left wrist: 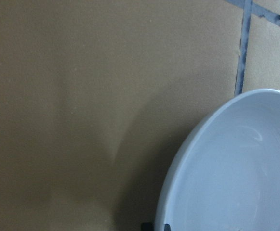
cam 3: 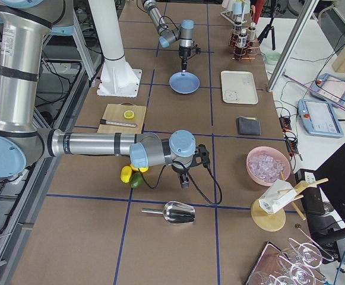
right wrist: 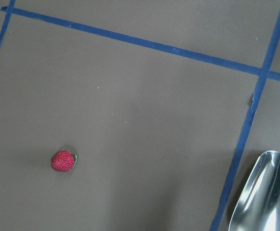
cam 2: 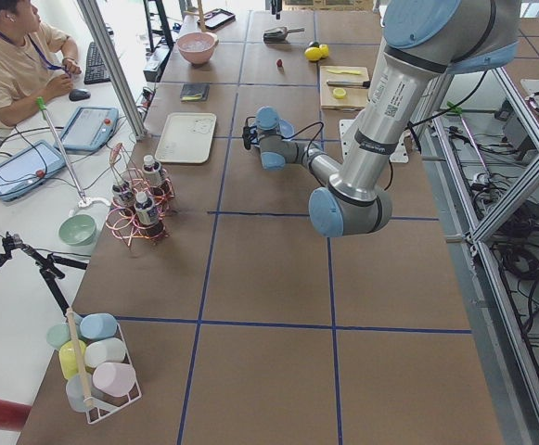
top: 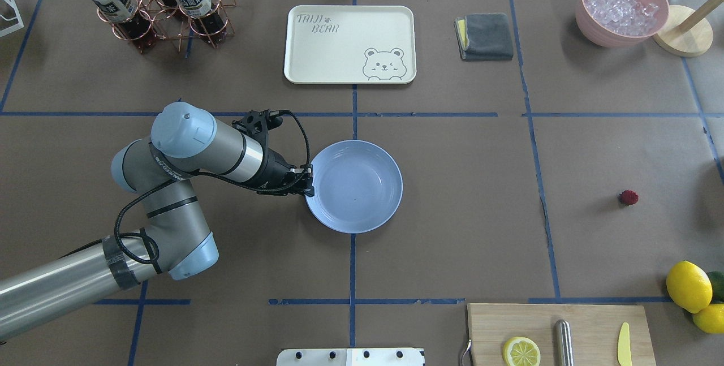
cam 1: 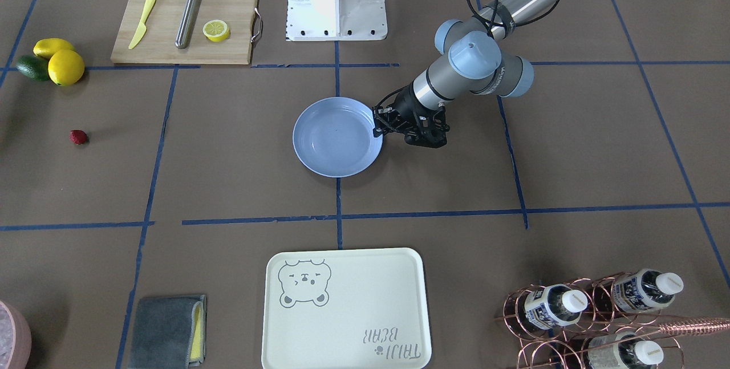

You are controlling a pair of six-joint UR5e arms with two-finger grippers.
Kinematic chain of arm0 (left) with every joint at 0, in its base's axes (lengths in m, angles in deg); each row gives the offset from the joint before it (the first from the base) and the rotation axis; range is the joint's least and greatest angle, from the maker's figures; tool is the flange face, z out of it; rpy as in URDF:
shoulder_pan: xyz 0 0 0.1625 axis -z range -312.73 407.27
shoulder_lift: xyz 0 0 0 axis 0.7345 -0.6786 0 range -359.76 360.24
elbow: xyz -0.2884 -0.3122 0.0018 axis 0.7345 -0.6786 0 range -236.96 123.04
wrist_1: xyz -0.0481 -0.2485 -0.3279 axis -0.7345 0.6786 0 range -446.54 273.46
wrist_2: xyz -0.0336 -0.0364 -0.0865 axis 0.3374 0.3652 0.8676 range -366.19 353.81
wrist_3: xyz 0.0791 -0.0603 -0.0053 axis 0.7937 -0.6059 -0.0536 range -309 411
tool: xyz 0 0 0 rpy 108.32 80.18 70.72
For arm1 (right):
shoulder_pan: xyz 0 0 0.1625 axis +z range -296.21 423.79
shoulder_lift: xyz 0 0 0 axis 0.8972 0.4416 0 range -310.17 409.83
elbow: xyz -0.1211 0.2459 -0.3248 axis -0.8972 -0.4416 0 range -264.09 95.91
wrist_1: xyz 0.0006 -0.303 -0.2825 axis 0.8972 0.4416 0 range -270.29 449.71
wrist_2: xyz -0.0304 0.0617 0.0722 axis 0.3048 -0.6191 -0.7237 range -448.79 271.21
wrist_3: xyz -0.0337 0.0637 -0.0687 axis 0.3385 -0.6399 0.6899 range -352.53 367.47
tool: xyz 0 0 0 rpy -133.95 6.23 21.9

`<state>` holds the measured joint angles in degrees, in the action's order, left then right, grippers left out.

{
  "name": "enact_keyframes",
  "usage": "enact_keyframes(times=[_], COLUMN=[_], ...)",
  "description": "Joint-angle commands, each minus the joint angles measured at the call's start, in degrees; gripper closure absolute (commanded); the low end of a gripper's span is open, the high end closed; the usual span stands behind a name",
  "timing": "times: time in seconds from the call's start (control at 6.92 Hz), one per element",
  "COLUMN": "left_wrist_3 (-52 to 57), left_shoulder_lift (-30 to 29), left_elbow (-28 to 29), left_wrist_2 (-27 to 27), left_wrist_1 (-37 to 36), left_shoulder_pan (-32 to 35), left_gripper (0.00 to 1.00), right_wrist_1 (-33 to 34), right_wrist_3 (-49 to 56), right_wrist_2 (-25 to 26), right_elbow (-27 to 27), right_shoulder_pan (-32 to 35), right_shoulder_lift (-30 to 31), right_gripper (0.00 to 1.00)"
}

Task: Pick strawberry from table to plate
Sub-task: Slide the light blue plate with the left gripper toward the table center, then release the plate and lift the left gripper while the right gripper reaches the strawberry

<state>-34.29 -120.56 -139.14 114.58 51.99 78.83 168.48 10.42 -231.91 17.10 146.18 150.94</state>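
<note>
The strawberry (top: pixel 628 197) lies alone on the brown table (top: pixel 452 213) at the right, small and dark red; it shows too in the front view (cam 1: pixel 78 137) and the right wrist view (right wrist: pixel 63 160). The light-blue plate (top: pixel 356 188) sits empty at the table's middle. My left gripper (top: pixel 308 182) is at the plate's left rim, its fingers close together on the rim (left wrist: pixel 178 183), shut on it. My right gripper (cam 3: pixel 184 180) points down over the table near the lemons; only the right side view shows it, so I cannot tell its state.
A cutting board (top: pixel 588 321) with a lemon half, a metal rod and a yellow knife lies near the robot's base. Lemons (top: pixel 688 285), a bear tray (top: pixel 349 43), a grey cloth (top: pixel 485 36), an ice bowl (top: pixel 621 7), a bottle rack (top: pixel 153 4) and a metal scoop (right wrist: pixel 262 192) ring the table.
</note>
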Motion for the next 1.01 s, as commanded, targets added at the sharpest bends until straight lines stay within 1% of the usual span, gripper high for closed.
enact_keyframes(times=[0.0, 0.14, 0.29, 0.43, 0.58, 0.72, 0.87], left_wrist_3=[0.03, 0.20, -0.06, -0.23, -0.23, -0.23, -0.32], left_shoulder_lift=[0.29, 0.73, 1.00, 1.09, 3.00, 4.67, 4.78], left_elbow=[0.00, -0.08, -0.87, -2.70, -6.03, -9.11, -9.40], left_wrist_2=[-0.01, -0.01, -0.53, -1.32, -1.07, -0.98, -0.89], left_wrist_1=[0.77, 2.69, 2.71, 2.36, 2.19, 2.01, 1.92], left_shoulder_pan=[-0.09, -0.01, 0.34, 2.00, 4.10, 5.60, 5.97], left_gripper=[0.51, 0.32, 0.22, 0.22, 0.22, 0.22, 0.21], right_wrist_1=[0.07, 0.07, -0.02, -1.06, -6.64, -13.83, -20.43], right_wrist_3=[-0.04, -0.04, -1.09, -6.67, -14.47, -23.68, -33.69], right_wrist_2=[-0.40, -0.40, -0.40, -0.40, -0.05, 0.38, 3.17], right_elbow=[0.06, 0.06, 0.23, 0.76, 0.76, 0.67, 0.67], right_shoulder_pan=[-0.03, -0.12, -0.73, -2.04, -4.49, -7.48, -11.77], right_shoulder_lift=[-0.03, -0.12, -0.20, -0.47, -0.47, -0.29, 0.23], right_gripper=[0.00, 0.00, 0.00, 0.00, 0.00, 0.00, 0.00])
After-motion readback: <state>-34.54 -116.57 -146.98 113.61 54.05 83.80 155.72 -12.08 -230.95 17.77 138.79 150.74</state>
